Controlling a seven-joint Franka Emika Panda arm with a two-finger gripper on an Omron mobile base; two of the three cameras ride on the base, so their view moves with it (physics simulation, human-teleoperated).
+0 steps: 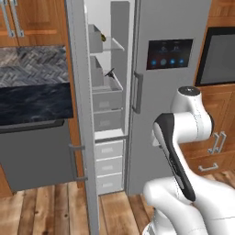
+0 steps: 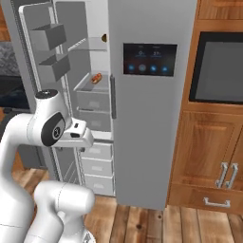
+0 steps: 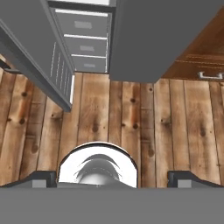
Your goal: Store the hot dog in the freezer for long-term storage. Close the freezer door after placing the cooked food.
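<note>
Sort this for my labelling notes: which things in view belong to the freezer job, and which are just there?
Job: hot dog on a freezer shelf; freezer door, open; claw, open.
Just there: dark brown lump, touchscreen door, wall oven, wooden cabinets.

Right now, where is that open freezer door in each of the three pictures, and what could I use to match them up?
Left base view: the freezer door stands edge-on, a tall grey strip left of centre.
Right base view: the door is at upper left, its inner face and bins turned toward the camera.
Hand view: the door is a slanted grey slab at upper left, above the wood floor.
Shared landmark: the freezer's bottom drawers.
</note>
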